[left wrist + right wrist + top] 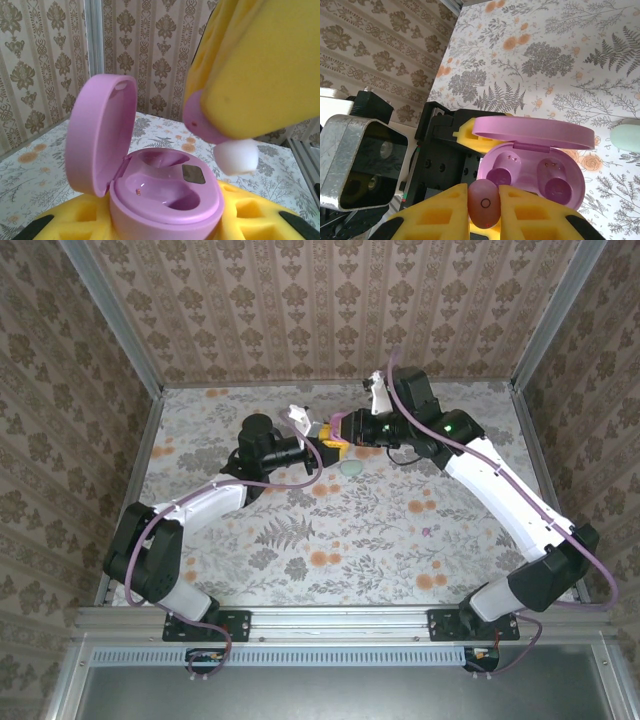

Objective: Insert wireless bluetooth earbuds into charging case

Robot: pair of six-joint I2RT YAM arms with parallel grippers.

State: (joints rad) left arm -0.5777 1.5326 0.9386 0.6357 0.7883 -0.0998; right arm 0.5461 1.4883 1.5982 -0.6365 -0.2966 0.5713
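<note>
A pink charging case (160,195) with its lid (100,132) swung open is held by my left gripper (165,225), whose yellow fingers are shut on its base. Both earbud wells (555,187) are bare. My right gripper (484,210) is shut on a pink earbud (483,202), its white ear tip (237,157) pointing down just above and right of the case. In the top view the two grippers meet at the case (338,430) near the table's back middle. A pale green oval object lies on the table below them.
The floral table (330,530) is walled by patterned panels and metal posts (94,37). A white object (297,418) sits at the back by the left wrist.
</note>
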